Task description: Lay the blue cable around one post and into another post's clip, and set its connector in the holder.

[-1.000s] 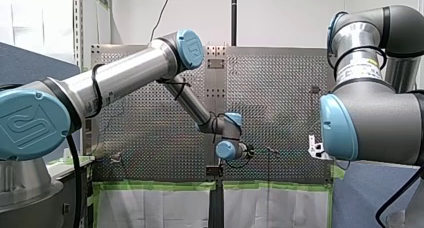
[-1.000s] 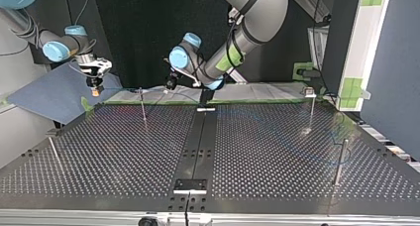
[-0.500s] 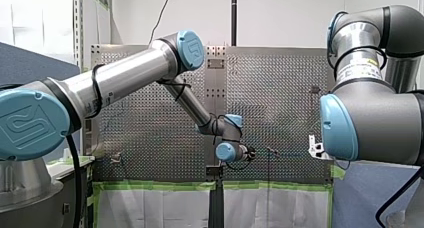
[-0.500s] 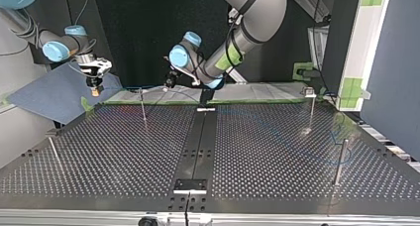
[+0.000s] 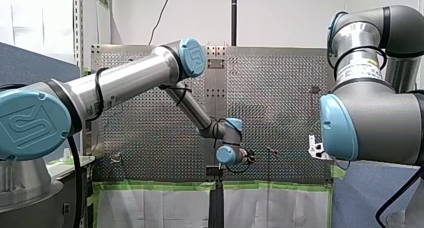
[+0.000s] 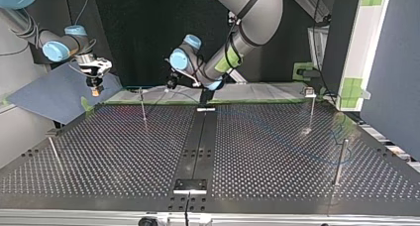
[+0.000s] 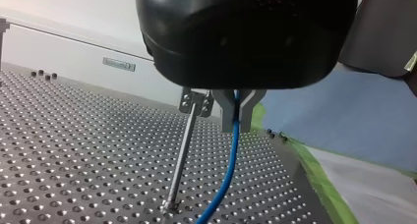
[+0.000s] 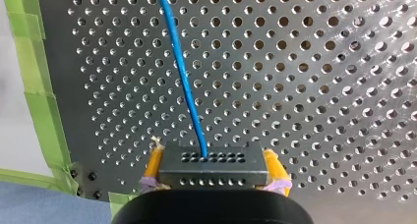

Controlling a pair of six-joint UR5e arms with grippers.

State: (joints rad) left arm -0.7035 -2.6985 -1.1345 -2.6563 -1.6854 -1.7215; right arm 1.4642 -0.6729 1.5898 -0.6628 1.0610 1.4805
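The blue cable is thin and soft. It is judged to be light and easy to bend, so it is best taken close to the part that must be guided. Its stiff connector is best taken by the flat sides.

The cable is clamped between the metal fingers of my left gripper, just beside a post with a clip on top. The connector is clamped between the yellow pads of my right gripper, in front of a corner of the upright perforated panel, and the cable runs out from it.

One cable and one connector are seen. Four posts are counted in the top view.
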